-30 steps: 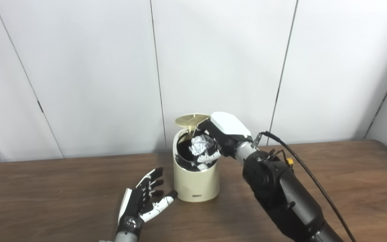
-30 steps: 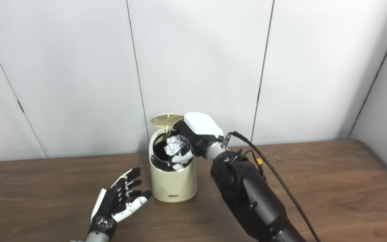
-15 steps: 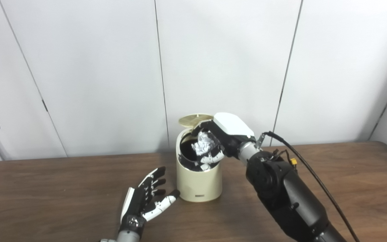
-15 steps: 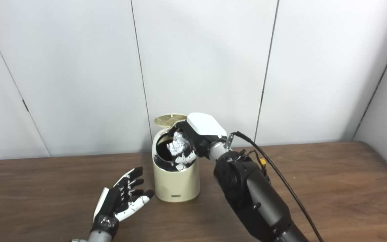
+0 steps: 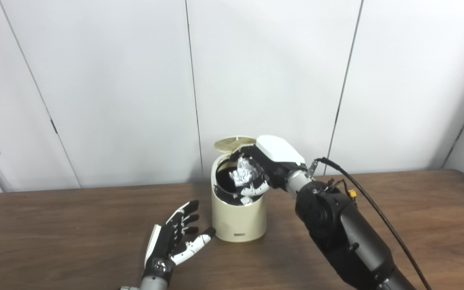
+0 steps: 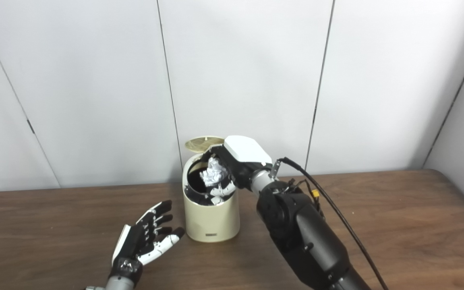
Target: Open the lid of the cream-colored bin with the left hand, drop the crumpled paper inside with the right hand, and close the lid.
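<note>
The dark brown wood-grain counter (image 5: 54, 225) carries everything here, and on it stands the cream-colored cylindrical plastic bin (image 5: 238, 219) with its round lid (image 5: 234, 143) tipped up at the back, hinged open above a dark interior. The black-and-white right hand (image 5: 270, 161) reaches over the bin's mouth from the right, its fingers (image 5: 252, 188) curled and grasping the crumpled white paper ball (image 5: 243, 172), which sits just above the opening, slightly toward the right rim and in front of the raised lid. The black-and-white left hand (image 5: 173, 239) hovers a little above the counter just to the lower left of the bin, palm facing sideways toward the bin, fingers spread and holding nothing, its thumb tip close to the bin's base. The step in hand appears to be the drop: to do it well, the right fingers should release only while the ball hangs squarely over the dark opening rather than over the rim, spreading wide enough that the paper does not snag on a fingertip, and the hand should stay clear of the upright lid so it is not knocked shut early. The paper is a tight, irregular wad with sharp creases and grey shadows, light enough that it may cling or bounce off the rim.
</note>
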{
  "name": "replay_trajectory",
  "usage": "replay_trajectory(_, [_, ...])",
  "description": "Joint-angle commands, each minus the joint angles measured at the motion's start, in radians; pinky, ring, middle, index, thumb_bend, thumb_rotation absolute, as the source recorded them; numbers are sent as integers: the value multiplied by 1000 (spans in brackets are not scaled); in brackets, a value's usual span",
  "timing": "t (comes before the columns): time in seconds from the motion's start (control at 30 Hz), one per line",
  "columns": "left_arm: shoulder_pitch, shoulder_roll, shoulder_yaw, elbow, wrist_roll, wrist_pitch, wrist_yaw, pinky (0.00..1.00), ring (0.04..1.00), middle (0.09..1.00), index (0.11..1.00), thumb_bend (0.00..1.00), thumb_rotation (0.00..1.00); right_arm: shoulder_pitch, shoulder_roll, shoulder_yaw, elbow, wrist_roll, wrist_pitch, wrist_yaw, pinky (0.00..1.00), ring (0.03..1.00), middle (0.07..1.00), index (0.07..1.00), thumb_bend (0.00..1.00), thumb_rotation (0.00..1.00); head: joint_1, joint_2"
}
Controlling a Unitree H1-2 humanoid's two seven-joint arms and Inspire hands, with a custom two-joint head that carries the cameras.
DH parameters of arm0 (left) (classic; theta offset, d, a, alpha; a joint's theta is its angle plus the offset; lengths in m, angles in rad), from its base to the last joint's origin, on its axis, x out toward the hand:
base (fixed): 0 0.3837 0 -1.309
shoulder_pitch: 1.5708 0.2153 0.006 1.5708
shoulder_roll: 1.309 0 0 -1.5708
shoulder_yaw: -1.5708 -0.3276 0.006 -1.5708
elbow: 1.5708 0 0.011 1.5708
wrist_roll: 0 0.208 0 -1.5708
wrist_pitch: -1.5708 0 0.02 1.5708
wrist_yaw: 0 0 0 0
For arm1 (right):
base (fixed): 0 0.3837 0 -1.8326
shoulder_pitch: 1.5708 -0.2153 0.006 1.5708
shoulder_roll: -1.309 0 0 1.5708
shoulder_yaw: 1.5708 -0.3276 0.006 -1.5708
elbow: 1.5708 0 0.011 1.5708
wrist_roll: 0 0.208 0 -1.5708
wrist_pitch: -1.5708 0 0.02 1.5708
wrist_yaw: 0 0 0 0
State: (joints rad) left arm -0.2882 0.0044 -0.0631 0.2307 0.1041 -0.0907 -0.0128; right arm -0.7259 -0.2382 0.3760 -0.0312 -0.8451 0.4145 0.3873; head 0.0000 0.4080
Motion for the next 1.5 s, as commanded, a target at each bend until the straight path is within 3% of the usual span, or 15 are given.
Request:
replay_trajectory(0.0, [-42, -3, 2, -17, -5, -30, 4, 758, 845, 889, 896, 718, 292, -24, -3, -15, -12, 8, -14, -17, 413, 590, 722, 730, 865, 43, 1, 0])
replay_trajectory(0.2, [-44, -3, 1, -15, -4, -30, 4, 758, 848, 892, 897, 710, 282, -20, -7, -19, -18, 19, -25, -24, 430, 609, 762, 748, 849, 47, 1, 0])
replay_trajectory(0.47, [-45, -3, -2, -12, 5, -33, 9, 752, 842, 885, 890, 716, 287, -14, -5, -28, -11, 63, -73, -48, 638, 789, 855, 822, 862, 12, 3, 0])
replay_trajectory(1.0, [-51, -4, -4, -1, 3, -47, 8, 735, 842, 886, 884, 718, 283, -6, 13, -55, -13, 153, -82, -69, 519, 746, 953, 831, 830, 0, 2, 1])
replay_trajectory(1.2, [-51, -6, -3, 0, -3, -42, 6, 742, 846, 887, 883, 728, 282, -7, 3, -43, -14, 150, -93, -74, 653, 849, 978, 834, 835, 0, 4, 2])
replay_trajectory(1.47, [-52, -6, -5, 4, 3, -40, 8, 755, 845, 887, 884, 728, 294, -7, -3, -39, -10, 144, -105, -79, 653, 869, 992, 835, 840, 0, 4, 0])
